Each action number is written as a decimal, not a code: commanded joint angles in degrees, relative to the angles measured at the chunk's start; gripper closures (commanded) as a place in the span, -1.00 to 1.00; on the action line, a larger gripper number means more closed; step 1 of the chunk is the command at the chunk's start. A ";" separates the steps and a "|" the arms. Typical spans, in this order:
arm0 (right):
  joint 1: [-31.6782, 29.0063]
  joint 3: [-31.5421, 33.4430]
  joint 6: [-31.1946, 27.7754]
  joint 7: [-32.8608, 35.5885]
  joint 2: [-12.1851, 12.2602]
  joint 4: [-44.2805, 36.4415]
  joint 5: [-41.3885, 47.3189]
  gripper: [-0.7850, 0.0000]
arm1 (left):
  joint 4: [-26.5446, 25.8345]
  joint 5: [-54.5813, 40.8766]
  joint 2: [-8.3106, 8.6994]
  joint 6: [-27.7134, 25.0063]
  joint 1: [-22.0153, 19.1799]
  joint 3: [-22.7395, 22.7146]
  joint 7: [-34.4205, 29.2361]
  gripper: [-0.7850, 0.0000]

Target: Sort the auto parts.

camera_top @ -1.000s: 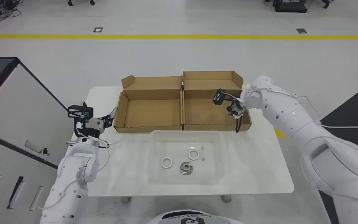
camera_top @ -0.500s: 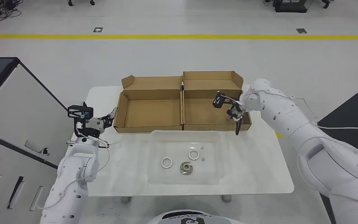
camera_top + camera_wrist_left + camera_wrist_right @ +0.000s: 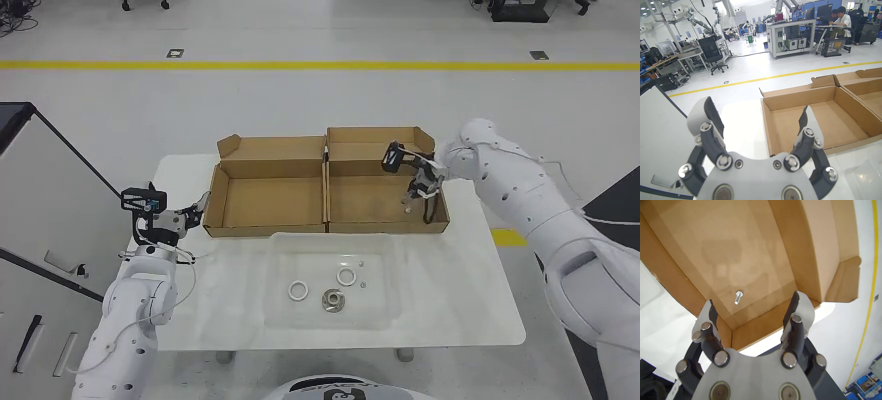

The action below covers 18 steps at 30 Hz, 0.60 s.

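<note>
Sorting station, seen from above the table point(image 3: 470, 300). The right gripper point(image 3: 753, 301) is hanging above the near right corner of the right cardboard box point(image 3: 375, 200), its jaws spread wide and holding nothing. A small hex-head bolt point(image 3: 738, 297) is lying on that box's floor just beyond the fingertips. The left gripper point(image 3: 757, 106) is waiting beside the outer wall of the left cardboard box point(image 3: 270, 200), likewise wide open and empty.

The unsorted parts are sitting in a clear shallow tray point(image 3: 290, 245) in front of the boxes: two white rings point(image 3: 298, 291) point(image 3: 347, 275) and a round metal part point(image 3: 331, 299), close together but apart.

The rings are probably light and stiff, and a pinch across one wall of the ring should hold them. The metal part is likely heavier and smooth, so it may be slipping unless gripped squarely across its outer rim. The bolt would be rolling easily.
</note>
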 commanded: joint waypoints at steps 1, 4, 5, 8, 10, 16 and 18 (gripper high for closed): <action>0.10 1.73 -0.52 0.73 0.99 -3.70 0.13 -1.00 | 0.00 0.00 0.00 0.00 0.00 0.00 0.00 -1.00; -0.77 4.87 -1.31 2.94 2.94 -10.05 0.94 -1.00 | 0.00 0.00 0.00 0.00 0.00 0.00 0.00 -1.00; -1.31 6.02 -1.70 3.93 3.68 -12.32 1.36 -1.00 | 0.00 0.00 0.00 0.00 0.00 0.00 0.00 -1.00; -3.55 10.02 -2.41 7.04 5.99 -20.03 3.82 -1.00 | 0.00 0.00 0.00 0.00 0.00 0.00 0.00 -1.00; -5.69 12.33 -1.31 8.59 7.59 -25.98 5.23 -1.00 | 0.00 0.00 0.00 0.00 0.00 0.00 0.00 -1.00; -11.96 16.39 2.96 12.87 12.57 -42.08 11.14 -1.00 | 0.00 0.00 0.00 0.00 0.00 0.00 0.00 -1.00; -13.44 17.07 4.33 14.24 14.09 -46.97 13.06 -1.00 | 0.00 0.00 0.00 0.00 0.00 0.00 0.00 -1.00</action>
